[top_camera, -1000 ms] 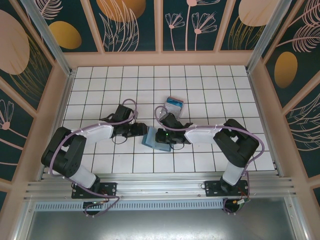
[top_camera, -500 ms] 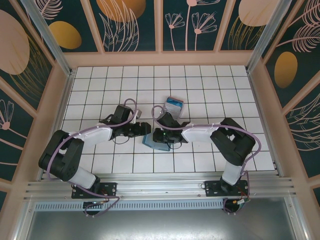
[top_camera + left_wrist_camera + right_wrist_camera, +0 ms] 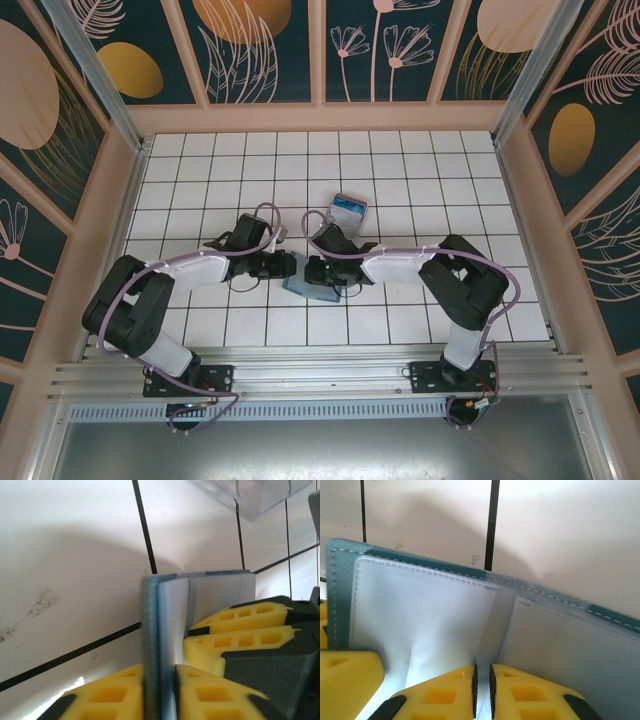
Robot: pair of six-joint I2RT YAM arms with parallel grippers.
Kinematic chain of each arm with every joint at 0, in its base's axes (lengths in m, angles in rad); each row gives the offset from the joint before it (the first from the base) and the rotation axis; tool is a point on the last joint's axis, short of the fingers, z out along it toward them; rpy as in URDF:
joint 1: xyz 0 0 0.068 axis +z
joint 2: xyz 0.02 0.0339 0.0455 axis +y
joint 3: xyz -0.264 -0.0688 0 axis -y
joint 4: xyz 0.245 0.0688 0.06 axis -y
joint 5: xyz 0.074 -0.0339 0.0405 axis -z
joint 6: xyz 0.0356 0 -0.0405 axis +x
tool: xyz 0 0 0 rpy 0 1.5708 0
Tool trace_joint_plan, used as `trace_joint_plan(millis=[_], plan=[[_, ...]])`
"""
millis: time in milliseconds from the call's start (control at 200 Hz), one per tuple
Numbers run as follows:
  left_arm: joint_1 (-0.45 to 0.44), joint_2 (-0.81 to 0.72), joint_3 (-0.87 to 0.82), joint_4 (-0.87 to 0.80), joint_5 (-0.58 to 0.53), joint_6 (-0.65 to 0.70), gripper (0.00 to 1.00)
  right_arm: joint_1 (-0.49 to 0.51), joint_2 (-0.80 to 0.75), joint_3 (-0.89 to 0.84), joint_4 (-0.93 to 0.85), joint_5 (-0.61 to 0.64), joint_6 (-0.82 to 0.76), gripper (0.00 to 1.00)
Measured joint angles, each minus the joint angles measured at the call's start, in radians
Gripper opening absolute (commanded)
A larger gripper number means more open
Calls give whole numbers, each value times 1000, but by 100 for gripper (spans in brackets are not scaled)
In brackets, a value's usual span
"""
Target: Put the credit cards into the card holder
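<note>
The teal card holder (image 3: 311, 284) lies open on the white tiles between both arms. My left gripper (image 3: 160, 672) is shut on its teal cover edge (image 3: 150, 625), which stands upright between the yellow fingers. My right gripper (image 3: 482, 672) is slightly open over a pale inner pocket leaf (image 3: 420, 615) of the card holder (image 3: 560, 645); its jaws stand almost together. In the top view the left gripper (image 3: 286, 266) and the right gripper (image 3: 322, 272) meet over the holder. A blue credit card (image 3: 348, 207) lies in a clear box behind them.
The clear plastic box (image 3: 351, 210) stands one tile behind the card holder, and its corner (image 3: 250, 497) shows in the left wrist view. The right gripper's yellow fingers (image 3: 235, 630) crowd close beside my left jaws. Wooden walls ring the tiled floor (image 3: 440, 170).
My left gripper has moved right to the card holder's left edge and closed on the cover. The right gripper has edged slightly left, staying on the holder.
</note>
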Motion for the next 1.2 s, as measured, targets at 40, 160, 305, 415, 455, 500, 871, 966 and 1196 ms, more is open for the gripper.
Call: trace_joint_plan(millis=[40,160,305,415,455,500,871,966,1196], plan=[[0,2,-1,1,-1,4,11,0,-3,-4,3,3,0,20],[0,2,-16,19,-8,-5,5,0,-39,-42,13,18,5,21],[-1,2,-43,49,-27,-23,4,-5,-105,-96,-6,51,8,22],[-1,1,-56,68,-30,-36,5,-22,-137,-119,-25,58,7,22],[-1,1,-58,72,-30,-40,5,-29,-148,-125,-30,59,7,22],[-1,1,-61,79,-29,-47,5,-36,-162,-131,-36,59,6,22],[-1,-6,-87,125,-21,-77,10,-278,-403,-64,-96,48,-121,58],[-1,-6,-87,131,-19,-77,10,-381,-416,0,-114,52,-205,75],[-1,-6,-87,140,-18,-77,11,-476,-269,150,-154,53,-394,80]])
